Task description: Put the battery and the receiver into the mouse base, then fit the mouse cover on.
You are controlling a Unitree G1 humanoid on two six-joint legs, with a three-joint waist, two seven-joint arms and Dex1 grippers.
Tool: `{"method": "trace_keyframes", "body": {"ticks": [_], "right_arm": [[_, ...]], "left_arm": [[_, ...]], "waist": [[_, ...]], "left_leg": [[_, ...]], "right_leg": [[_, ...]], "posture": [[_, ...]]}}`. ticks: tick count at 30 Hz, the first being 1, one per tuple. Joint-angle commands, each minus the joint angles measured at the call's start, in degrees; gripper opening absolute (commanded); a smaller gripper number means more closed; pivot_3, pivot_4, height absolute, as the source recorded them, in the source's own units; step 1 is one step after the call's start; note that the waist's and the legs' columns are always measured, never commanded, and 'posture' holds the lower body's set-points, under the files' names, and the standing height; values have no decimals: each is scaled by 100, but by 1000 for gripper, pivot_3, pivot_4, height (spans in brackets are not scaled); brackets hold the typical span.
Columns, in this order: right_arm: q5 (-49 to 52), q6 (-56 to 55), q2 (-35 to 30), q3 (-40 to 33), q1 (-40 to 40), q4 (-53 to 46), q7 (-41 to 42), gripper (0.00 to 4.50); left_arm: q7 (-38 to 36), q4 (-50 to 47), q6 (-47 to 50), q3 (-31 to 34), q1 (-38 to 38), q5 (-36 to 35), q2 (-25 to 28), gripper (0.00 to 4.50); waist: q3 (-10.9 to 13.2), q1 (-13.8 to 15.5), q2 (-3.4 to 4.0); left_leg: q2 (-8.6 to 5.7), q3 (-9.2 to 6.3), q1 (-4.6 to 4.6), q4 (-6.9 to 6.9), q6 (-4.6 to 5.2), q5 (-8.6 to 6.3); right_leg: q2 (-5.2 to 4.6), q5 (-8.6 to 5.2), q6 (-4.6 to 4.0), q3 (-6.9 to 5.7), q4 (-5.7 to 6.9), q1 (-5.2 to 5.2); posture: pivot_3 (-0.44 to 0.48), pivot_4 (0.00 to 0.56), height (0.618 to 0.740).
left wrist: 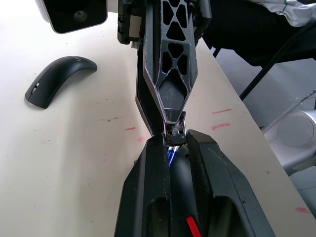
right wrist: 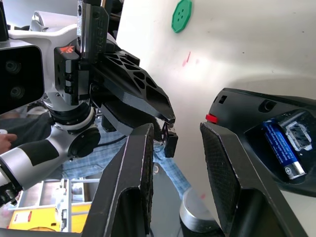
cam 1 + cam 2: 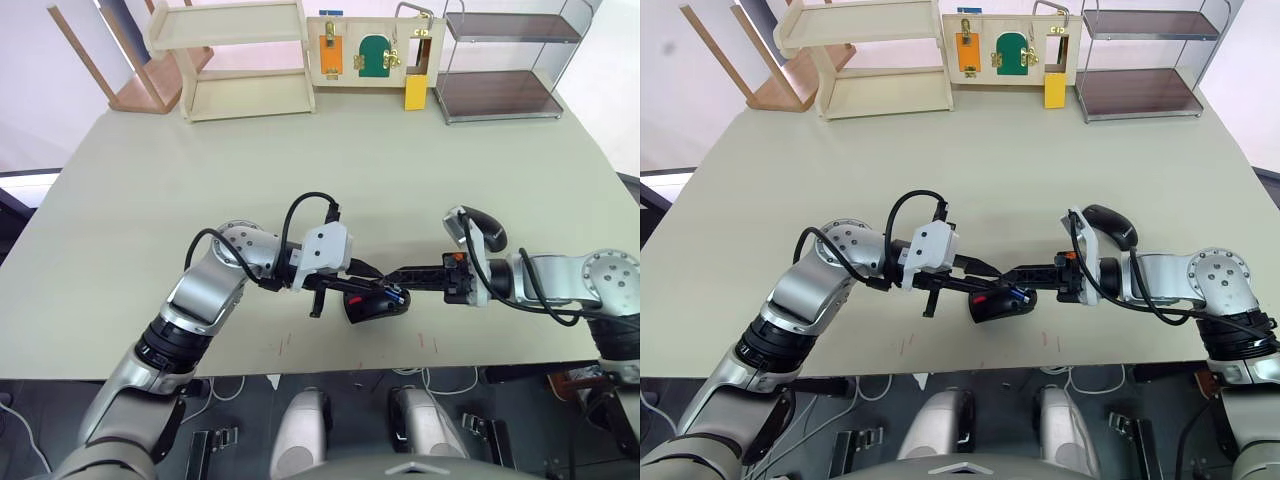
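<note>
The mouse base (image 3: 372, 305) lies open near the table's front edge, red parts showing. The blue battery (image 2: 282, 149) rests in its compartment. My left gripper (image 1: 175, 138) hovers just above the base, shut on the tiny dark receiver (image 2: 171, 143) at its fingertips. My right gripper (image 2: 177, 126) comes in from the right and meets it tip to tip. It is open, with a finger on each side of the receiver and not touching it. The glossy mouse cover (image 3: 487, 231) lies on the table behind my right wrist.
A green disc (image 2: 181, 15) lies on the table near the base. At the table's far edge stand a wooden shelf (image 3: 240, 60), a latch board (image 3: 365, 52) and a metal rack (image 3: 500, 70). The table's front edge (image 3: 320, 375) is close below the grippers.
</note>
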Motion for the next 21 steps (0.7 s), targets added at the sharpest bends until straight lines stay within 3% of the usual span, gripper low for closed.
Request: {"method": "trace_keyframes", "body": {"ticks": [1,15,18,19,21], "right_arm": [[200,45,-86,-54,-12,-12,2,1582],[200,149,-125,29,-33,-3,45,1582],[200,147,-128,32,-28,-4,42,899],[200,146,-134,38,-27,-10,40,291],[200,147,-142,54,-25,-15,45,82]], "left_arm": [[39,-165,-54,92,8,-17,-6,69],[86,-195,-57,65,109,1,12,69],[94,-201,-60,69,118,5,13,69],[96,-203,-58,69,120,4,12,69],[103,-203,-56,70,126,6,6,69]], "waist": [[0,0,0],[0,0,0],[0,0,0],[0,0,0],[0,0,0]], "left_leg": [[0,0,0,0,0,0],[0,0,0,1,0,0],[0,0,0,4,0,0],[0,1,0,5,0,0],[0,1,0,5,0,0]], "right_leg": [[0,0,0,0,0,0],[0,0,0,0,1,0],[0,0,0,1,2,0],[0,0,0,1,2,0],[0,0,0,1,2,0]], "posture": [[0,150,740],[0,150,740],[0,150,740],[0,150,740],[0,150,740]]}}
